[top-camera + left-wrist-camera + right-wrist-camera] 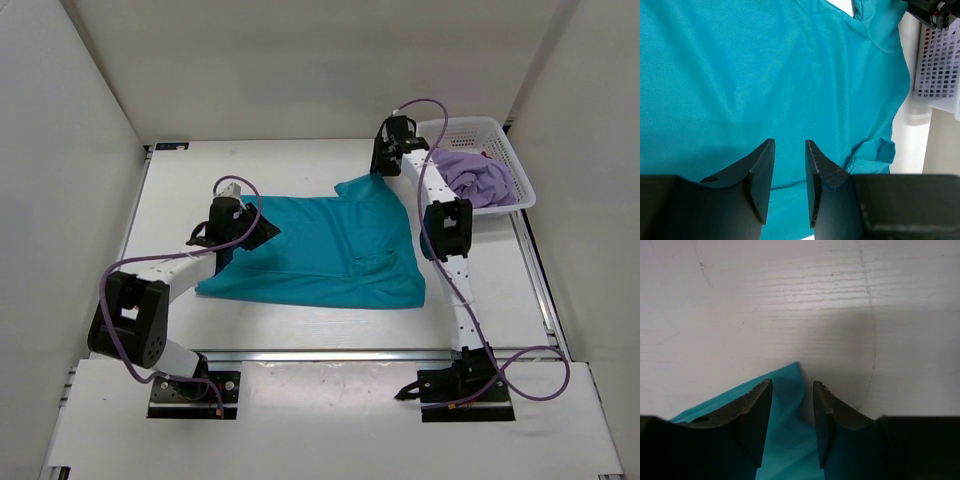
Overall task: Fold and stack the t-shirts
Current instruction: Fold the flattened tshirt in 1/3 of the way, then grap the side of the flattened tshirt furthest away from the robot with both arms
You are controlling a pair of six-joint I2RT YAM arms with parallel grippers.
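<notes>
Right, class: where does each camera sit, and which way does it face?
Top: above and behind, looking down at table, teal shirt, basket; left arm and right arm show.
Left wrist: looks down at the shirt; left fingers show.
Right wrist: looks down at the shirt's corner; right fingers show.
Shared: the shirt, in all three.

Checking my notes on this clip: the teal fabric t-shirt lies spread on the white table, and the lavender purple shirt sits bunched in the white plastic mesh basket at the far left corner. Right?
Not quite: the white plastic mesh basket stands at the far right corner, as the top external view shows. The lavender purple shirt does sit in it.
</notes>
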